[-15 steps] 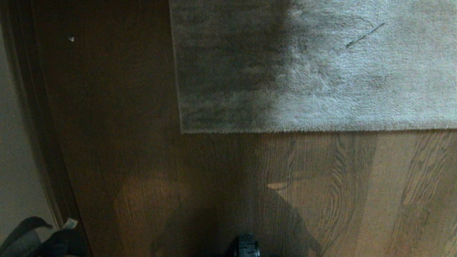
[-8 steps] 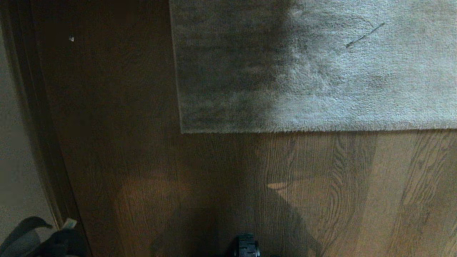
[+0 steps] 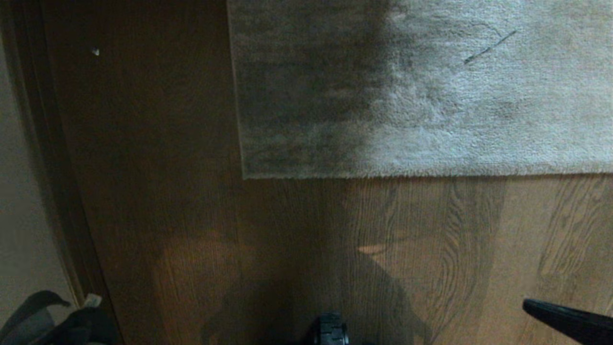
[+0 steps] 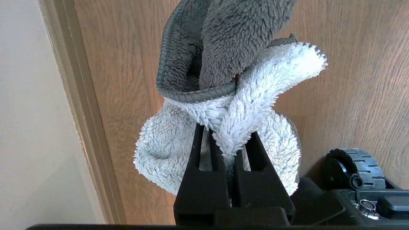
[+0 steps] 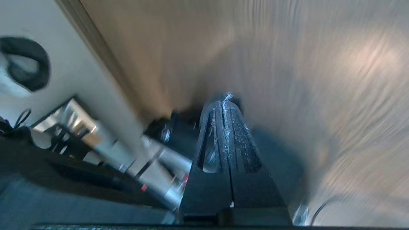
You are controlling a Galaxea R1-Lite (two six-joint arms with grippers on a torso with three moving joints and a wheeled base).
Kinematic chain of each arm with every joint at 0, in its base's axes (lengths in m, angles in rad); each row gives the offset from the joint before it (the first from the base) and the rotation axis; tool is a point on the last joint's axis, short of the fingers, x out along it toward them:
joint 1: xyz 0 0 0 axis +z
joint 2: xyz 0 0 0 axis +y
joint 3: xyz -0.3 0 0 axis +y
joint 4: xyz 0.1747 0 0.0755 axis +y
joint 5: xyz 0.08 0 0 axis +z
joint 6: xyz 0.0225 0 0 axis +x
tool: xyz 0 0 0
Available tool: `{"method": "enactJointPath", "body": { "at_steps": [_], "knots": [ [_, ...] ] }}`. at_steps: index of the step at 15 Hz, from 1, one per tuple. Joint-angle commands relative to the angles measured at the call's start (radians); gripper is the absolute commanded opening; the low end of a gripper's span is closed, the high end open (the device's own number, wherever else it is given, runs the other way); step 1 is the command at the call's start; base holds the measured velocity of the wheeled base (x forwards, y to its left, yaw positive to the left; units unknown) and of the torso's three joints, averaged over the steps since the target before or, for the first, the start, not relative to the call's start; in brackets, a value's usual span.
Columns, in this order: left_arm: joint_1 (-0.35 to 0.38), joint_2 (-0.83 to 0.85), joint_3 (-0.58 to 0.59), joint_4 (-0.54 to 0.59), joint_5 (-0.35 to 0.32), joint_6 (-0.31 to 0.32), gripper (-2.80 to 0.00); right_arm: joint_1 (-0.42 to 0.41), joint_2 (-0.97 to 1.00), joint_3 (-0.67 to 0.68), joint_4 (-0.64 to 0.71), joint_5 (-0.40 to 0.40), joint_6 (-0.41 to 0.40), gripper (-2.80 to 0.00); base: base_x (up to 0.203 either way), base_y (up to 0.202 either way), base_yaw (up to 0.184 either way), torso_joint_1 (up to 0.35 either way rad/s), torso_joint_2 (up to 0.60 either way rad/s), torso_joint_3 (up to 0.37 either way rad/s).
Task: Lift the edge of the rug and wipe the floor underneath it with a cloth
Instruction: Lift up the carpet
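The pale grey plush rug fills the upper right of the head view. The rug edge (image 3: 407, 171) lies flat on the floor (image 3: 431, 249), which is brown wood-grain planks, and its square corner (image 3: 245, 175) is at centre. In the left wrist view my left gripper (image 4: 227, 137) is shut on the cloth (image 4: 255, 95), a fluffy white rag with a dark grey part, bunched above the planks. My right gripper (image 3: 529, 305) comes in low at the right, well short of the rug. Its fingers (image 5: 225, 105) are shut with nothing between them, only lint.
A pale wall (image 3: 19, 191) and a dark skirting board (image 3: 57, 191) run down the left side. A black wheel of my base (image 3: 330, 330) sits at the bottom middle. A dark grey shape (image 3: 48, 321) lies at the bottom left. A small white speck (image 3: 96, 51) is on the planks.
My right gripper has swung into the head view at the lower right; it was out of view before. The rug, floor and left arm have not changed.
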Motion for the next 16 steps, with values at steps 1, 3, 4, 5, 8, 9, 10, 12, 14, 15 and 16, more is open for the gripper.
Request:
{"method": "enactJointPath", "body": {
  "at_steps": [1,3,4,5,8,9,10,12,14,15,16],
  "knots": [
    [0.0,0.0,0.0,0.0,0.0,-0.002,-2.8,0.048,0.304,0.04,-0.096,0.003,0.051,-2.8,0.0,0.0,0.0,0.0,0.0,0.0],
    [0.0,0.0,0.0,0.0,0.0,0.0,-2.8,0.063,0.478,0.054,-0.196,0.0,0.106,-2.8,0.0,0.0,0.0,0.0,0.0,0.0],
    [0.0,0.0,0.0,0.001,0.0,-0.002,-2.8,0.067,0.555,0.057,-0.265,-0.007,0.134,-2.8,0.0,0.0,0.0,0.0,0.0,0.0],
    [0.0,0.0,0.0,0.0,0.0,0.0,-2.8,0.071,0.634,0.058,-0.353,-0.028,0.17,-2.8,0.0,0.0,0.0,0.0,0.0,0.0],
    [0.0,0.0,0.0,0.0,0.0,0.0,-2.8,0.076,0.801,0.021,-0.595,-0.215,0.252,-2.8,0.0,0.0,0.0,0.0,0.0,0.0],
    [0.0,0.0,0.0,0.0,0.0,-0.002,-2.8,0.077,0.818,-0.001,-0.631,-0.3,0.261,-2.8,0.0,0.0,0.0,0.0,0.0,0.0],
    [0.0,0.0,0.0,0.001,0.001,-0.002,-2.8,0.078,0.832,-0.017,-0.661,-0.383,0.265,-2.8,0.0,0.0,0.0,0.0,0.0,0.0],
    [0.0,0.0,0.0,0.001,0.0,-0.002,-2.8,0.098,0.849,-0.052,-0.719,-0.544,0.266,-2.8,0.0,0.0,0.0,0.0,0.0,0.0],
    [0.0,0.0,0.0,0.0,0.0,-0.002,-2.8,0.145,0.856,-0.077,-0.765,-0.687,0.269,-2.8,0.0,0.0,0.0,0.0,0.0,0.0],
    [0.0,0.0,0.0,0.0,0.0,-0.001,-2.8,0.176,0.874,-0.093,-0.803,-0.758,0.283,-2.8,0.0,0.0,0.0,0.0,0.0,0.0],
    [0.0,0.0,0.0,0.0,0.0,0.0,-2.8,0.212,0.891,-0.111,-0.846,-0.812,0.309,-2.8,0.0,0.0,0.0,0.0,0.0,0.0]
  ]
}}
